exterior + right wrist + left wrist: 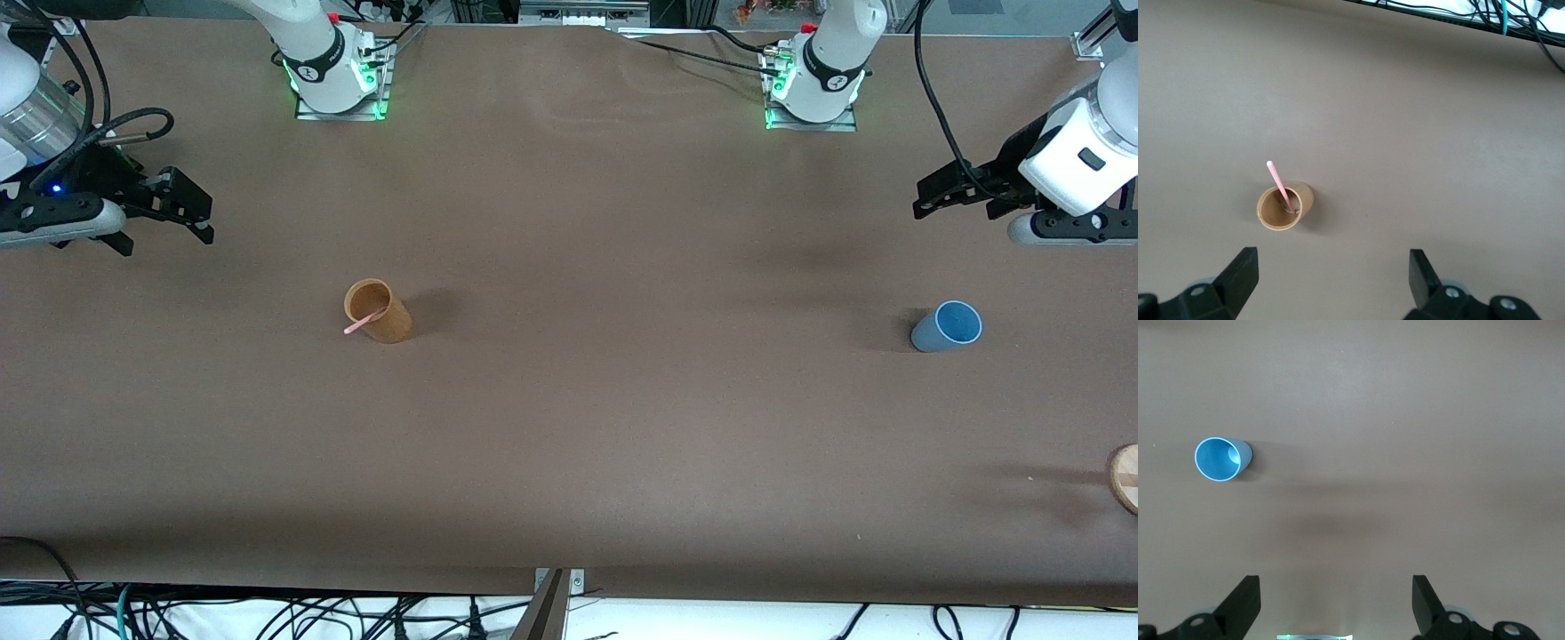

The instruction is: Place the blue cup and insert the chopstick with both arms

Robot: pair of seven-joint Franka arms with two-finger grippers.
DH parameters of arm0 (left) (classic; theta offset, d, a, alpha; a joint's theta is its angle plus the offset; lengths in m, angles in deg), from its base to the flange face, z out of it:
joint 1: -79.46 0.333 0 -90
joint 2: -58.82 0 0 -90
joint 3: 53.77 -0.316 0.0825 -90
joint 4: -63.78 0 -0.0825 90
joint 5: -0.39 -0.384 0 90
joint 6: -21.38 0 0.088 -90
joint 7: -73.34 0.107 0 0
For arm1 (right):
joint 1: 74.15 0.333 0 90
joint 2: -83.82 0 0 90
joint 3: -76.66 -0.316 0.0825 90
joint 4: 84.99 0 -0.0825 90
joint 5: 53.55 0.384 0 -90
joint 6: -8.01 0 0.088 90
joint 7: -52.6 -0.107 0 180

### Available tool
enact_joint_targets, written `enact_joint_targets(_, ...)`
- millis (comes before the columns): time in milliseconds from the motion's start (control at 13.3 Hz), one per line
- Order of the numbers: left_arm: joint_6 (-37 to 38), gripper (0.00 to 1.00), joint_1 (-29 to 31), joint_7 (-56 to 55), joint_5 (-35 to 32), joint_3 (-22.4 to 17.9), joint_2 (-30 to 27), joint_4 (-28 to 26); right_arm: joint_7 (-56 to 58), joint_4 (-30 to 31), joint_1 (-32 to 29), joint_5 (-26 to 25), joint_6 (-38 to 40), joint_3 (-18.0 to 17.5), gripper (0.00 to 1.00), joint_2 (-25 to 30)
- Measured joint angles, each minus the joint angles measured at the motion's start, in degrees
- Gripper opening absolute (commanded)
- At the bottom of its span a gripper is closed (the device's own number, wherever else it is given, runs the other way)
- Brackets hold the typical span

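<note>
Standing upright on the brown table (569, 444) toward the left arm's end, the blue cup (948, 326) waited with its mouth open and nothing inside. It sat nearer the front camera than the left gripper (942, 191), which hung empty above the table near that end, fingers spread wide. In the left wrist view the blue cup (1221, 459) showed ahead of the gripper and off to one side rather than between the fingers (1245, 603), so a grasp looked likely to need a sideways shift before any descent. The left arm was plainly the nearer of the 2 to that cup.

Toward the right arm's end stood the tan cup (379, 312), about as near the camera as the blue cup and well apart from it. The chopstick (363, 323) leaned inside it, tilted off vertical, its upper end poking past the rim. The right gripper (182, 213) hung empty over the table near its own end, fingers also wide apart, with the tan cup (1283, 206) and chopstick (1280, 185) ahead of it and to one side.

The count: 1 blue cup, 1 tan cup, 1 chopstick, 2 grippers. A round wooden object (1125, 477) was partly visible at the front view's right edge.
</note>
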Motion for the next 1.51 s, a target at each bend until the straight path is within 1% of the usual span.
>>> enact_joint_targets(226, 0.0, 1.0, 0.5, 0.9, 0.0, -0.2, 0.0, 0.0, 2.1, 0.0, 0.0, 0.2, 0.0, 0.1, 1.0, 0.0)
enact_joint_targets(753, 0.1, 1.0, 0.5, 1.1, 0.0, -0.2, 0.3, 0.0, 2.8, 0.0, 0.0, 1.5, -0.6, 0.1, 1.0, 0.0)
enact_joint_targets(1129, 0.1, 1.0, 0.5, 1.2, 0.0, 0.1, 0.3, 0.0, 2.9, 0.0, 0.0, 4.6, -0.9, 1.3, 1.0, 0.0)
enact_joint_targets(1505, 0.1, 1.0, 0.5, 1.2, 0.0, 0.1, 0.3, 0.0, 2.9, 0.1, 0.1, 4.7, -0.2, 1.5, 1.0, -0.1)
